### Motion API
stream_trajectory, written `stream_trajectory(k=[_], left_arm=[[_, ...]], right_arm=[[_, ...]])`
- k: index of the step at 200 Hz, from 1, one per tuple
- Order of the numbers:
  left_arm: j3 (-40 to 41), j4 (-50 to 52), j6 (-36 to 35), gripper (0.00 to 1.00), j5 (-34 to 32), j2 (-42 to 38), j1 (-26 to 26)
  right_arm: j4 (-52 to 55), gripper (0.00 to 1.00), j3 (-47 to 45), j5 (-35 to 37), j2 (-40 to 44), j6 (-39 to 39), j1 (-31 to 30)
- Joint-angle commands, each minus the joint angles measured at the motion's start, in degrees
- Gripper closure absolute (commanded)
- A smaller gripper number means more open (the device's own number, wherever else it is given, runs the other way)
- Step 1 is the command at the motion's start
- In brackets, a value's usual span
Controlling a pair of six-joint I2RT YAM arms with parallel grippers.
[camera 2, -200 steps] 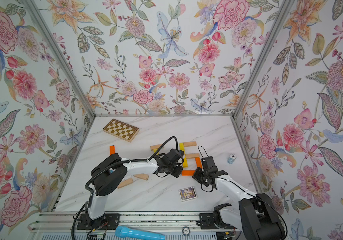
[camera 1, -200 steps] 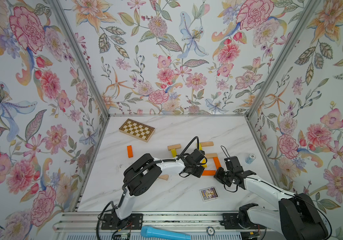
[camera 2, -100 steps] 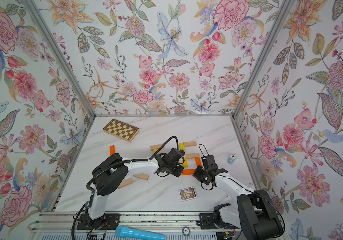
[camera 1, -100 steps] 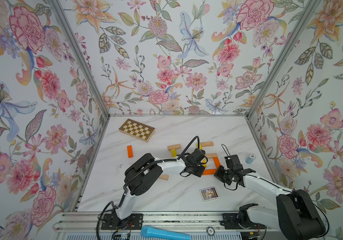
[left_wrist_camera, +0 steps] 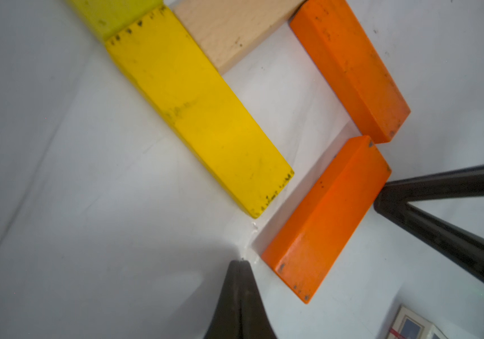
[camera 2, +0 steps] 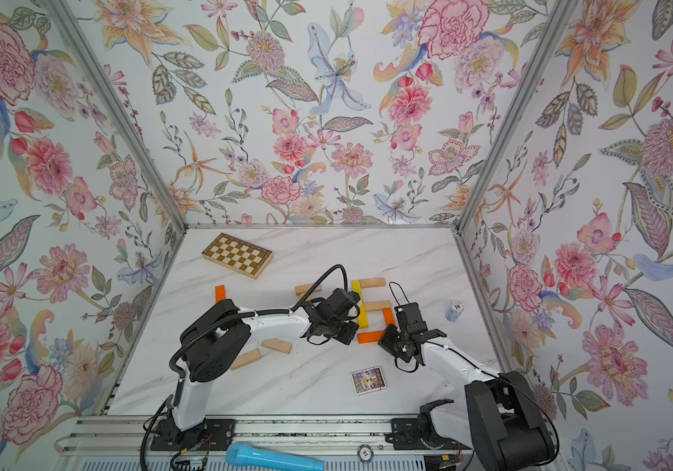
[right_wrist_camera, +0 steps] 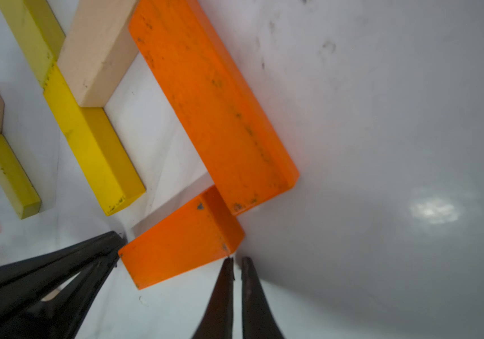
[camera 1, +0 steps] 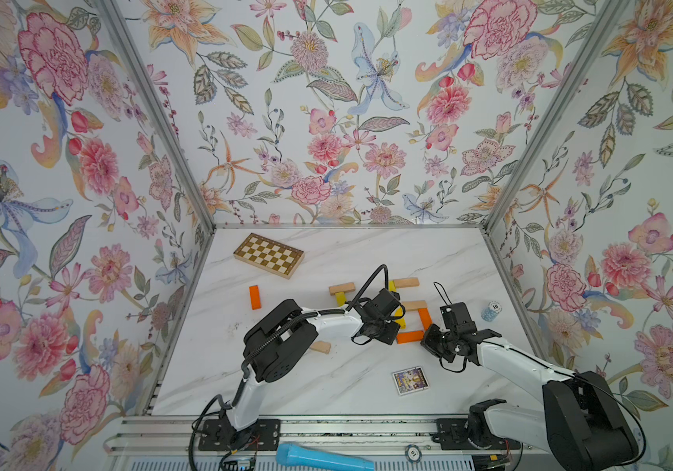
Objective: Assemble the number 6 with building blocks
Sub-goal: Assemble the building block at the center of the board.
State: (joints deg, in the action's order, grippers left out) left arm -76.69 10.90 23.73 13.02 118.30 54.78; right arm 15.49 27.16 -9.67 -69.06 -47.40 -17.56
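The number 6 lies at mid-table in both top views: a yellow column [camera 1: 395, 304], a beige top plank [camera 1: 407, 282], a beige middle plank [camera 1: 415, 305], an orange side block [camera 1: 424, 318] and an orange bottom block [camera 1: 409, 337]. The bottom block [left_wrist_camera: 327, 217] sits slightly askew, with a small gap to the yellow plank [left_wrist_camera: 202, 117]. My left gripper [left_wrist_camera: 240, 261] is shut and empty, its tip at one end of that block. My right gripper [right_wrist_camera: 236, 259] is shut on nothing, its tips touching the far corner of the same block [right_wrist_camera: 176, 246].
Loose building blocks: an orange one [camera 1: 255, 297], a beige one over a yellow one [camera 1: 342, 288], and beige ones by the left arm [camera 2: 277, 346]. A chequered board [camera 1: 268, 255] lies at the back left, a picture card [camera 1: 409, 380] in front, and a chip stack [camera 1: 490, 312] at the right.
The right gripper has edged slightly closer to the end of the bottom orange block. The left arm and that block have shifted slightly toward the back; the other blocks look unchanged.
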Motion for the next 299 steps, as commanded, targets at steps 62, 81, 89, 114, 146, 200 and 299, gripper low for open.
stream_trajectory(k=[62,81,89,114,146,200,299], left_arm=[[10.2,4.3,0.6,0.41,-7.6,-20.5,-3.5],[11.2,6.9,0.5,0.27,-7.9,-25.0,-5.8],[11.4,8.5,0.2,0.23,-8.7,-26.7,-6.7],[11.7,13.0,-0.7,0.08,-9.4,-32.5,-10.1],[11.9,16.9,-3.1,0.01,-9.7,-38.0,-13.9],[16.6,14.3,-7.5,0.01,-8.8,-43.3,-18.1],[19.2,12.1,-7.1,0.01,-5.6,-46.6,-19.0]], right_arm=[[13.9,0.59,5.7,12.3,9.1,-0.6,-8.4],[14.2,0.52,6.8,14.8,7.3,-2.5,-12.0],[14.5,0.49,7.4,16.2,6.3,-3.5,-13.4],[14.8,0.46,10.0,19.7,2.2,-6.6,-19.7],[15.4,0.42,13.8,22.9,-4.2,-10.1,-25.1],[18.0,0.41,19.3,25.6,-13.9,-15.3,-30.0],[18.8,0.46,22.0,25.8,-22.3,-19.7,-30.6]])
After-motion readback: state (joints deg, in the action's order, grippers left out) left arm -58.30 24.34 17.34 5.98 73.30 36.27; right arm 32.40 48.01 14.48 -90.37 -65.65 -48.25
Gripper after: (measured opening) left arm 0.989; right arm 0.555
